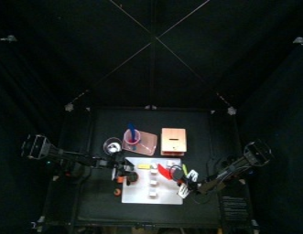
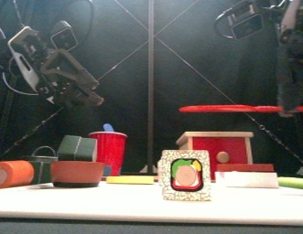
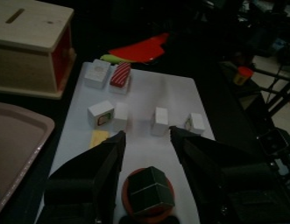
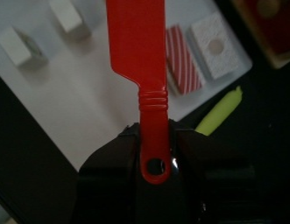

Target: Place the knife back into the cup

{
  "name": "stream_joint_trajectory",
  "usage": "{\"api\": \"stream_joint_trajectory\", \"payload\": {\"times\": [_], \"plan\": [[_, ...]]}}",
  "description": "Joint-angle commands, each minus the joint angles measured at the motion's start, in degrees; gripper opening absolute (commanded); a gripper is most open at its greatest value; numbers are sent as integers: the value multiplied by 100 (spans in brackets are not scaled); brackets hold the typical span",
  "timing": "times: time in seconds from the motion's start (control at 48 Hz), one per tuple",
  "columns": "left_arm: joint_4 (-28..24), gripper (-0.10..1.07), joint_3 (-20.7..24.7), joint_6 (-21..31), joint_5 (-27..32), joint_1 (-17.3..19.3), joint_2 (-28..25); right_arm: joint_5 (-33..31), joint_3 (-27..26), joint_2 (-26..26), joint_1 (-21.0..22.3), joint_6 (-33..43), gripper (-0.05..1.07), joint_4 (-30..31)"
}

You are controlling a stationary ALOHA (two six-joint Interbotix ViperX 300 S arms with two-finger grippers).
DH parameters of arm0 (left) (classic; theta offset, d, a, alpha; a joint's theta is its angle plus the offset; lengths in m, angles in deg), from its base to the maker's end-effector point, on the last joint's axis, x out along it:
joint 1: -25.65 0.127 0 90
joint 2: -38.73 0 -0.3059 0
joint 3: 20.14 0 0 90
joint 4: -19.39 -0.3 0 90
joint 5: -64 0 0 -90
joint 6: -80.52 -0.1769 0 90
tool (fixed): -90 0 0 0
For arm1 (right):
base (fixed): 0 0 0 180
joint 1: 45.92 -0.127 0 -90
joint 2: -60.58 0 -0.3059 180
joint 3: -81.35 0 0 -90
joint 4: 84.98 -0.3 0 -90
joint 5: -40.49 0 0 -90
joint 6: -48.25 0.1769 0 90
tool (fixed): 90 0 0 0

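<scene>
Black curtains close in the small black tabletop (image 1: 104, 123), where a white mat (image 3: 147, 92) carries a scatter of small toy pieces. Its jaws clamped on the handle end, the right gripper (image 4: 153, 147) holds the red knife (image 4: 137, 48), whose flat blade runs straight out over the mat; from the front the knife hangs level in the air above the tan box (image 2: 216, 146). The cup (image 2: 107, 151) stands upright on the pink tray near the left side of that box, apart from it, with something blue poking above its rim. The left gripper (image 3: 145, 144) hangs over the left edge of the mat with its 2 jaws apart and empty, a dark green block lying between them below. Judging by this, the pick-up is done and the carry is in hand: next the knife must travel across to the cup, tip toward vertical, and go down inside the rim before the jaws let go.
</scene>
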Motion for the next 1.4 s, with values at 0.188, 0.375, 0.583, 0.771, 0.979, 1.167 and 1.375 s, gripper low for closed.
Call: {"api": "stream_joint_trajectory", "payload": {"times": [0.188, 0.375, 0.583, 0.771, 0.979, 1.167, 1.375], "plan": [[-53, 83, -97, 0, -53, -211, 114, 0, -712, 343, 888, -896, 52, 334], [-53, 83, -105, -9, -53, -211, 114, -158, -1354, 158, 1617, -2417, 52, -185], [-44, 83, -114, -9, -53, -211, 114, -598, -2101, -105, 2417, -3850, 52, -413], [-44, 83, -132, -9, -53, -185, 114, -624, -2733, -510, 2971, -5045, 52, -466], [-44, 83, -132, -9, -53, -185, 114, -1292, -3806, -1389, 3287, -6715, 52, -378], [-44, 83, -123, 0, -62, -185, 114, -1898, -4852, -2101, 3437, -7726, 53, -97], [-44, 83, -123, 0, -53, -185, 114, -2197, -5801, -2426, 3516, -8271, 53, 220]]}}
